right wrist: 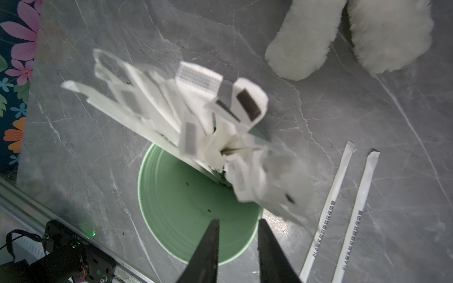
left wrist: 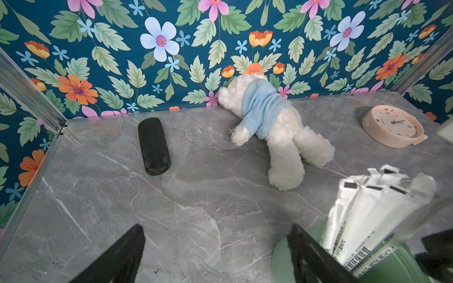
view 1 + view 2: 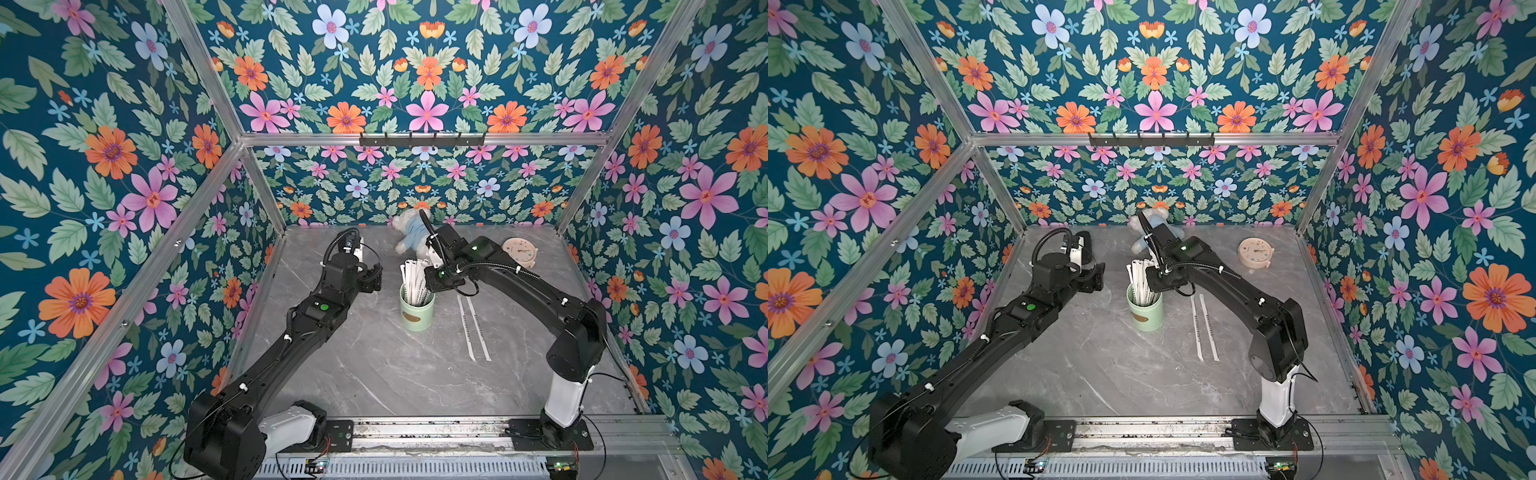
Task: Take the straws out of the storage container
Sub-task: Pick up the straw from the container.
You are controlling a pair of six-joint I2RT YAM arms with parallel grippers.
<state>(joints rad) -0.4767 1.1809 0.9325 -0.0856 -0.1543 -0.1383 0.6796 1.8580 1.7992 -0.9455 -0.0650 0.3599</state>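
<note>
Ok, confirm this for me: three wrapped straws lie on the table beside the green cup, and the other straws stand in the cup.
Not three: only two straws lie on the table beside the green cup. The right wrist view shows them plainly, and both top views agree. The other straws do stand in the cup.

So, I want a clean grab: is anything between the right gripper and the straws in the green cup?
Nothing visible does. The right gripper hangs open above the rim of the storage container, and the straws lean at its opposite side, with only empty cup interior between.
</note>
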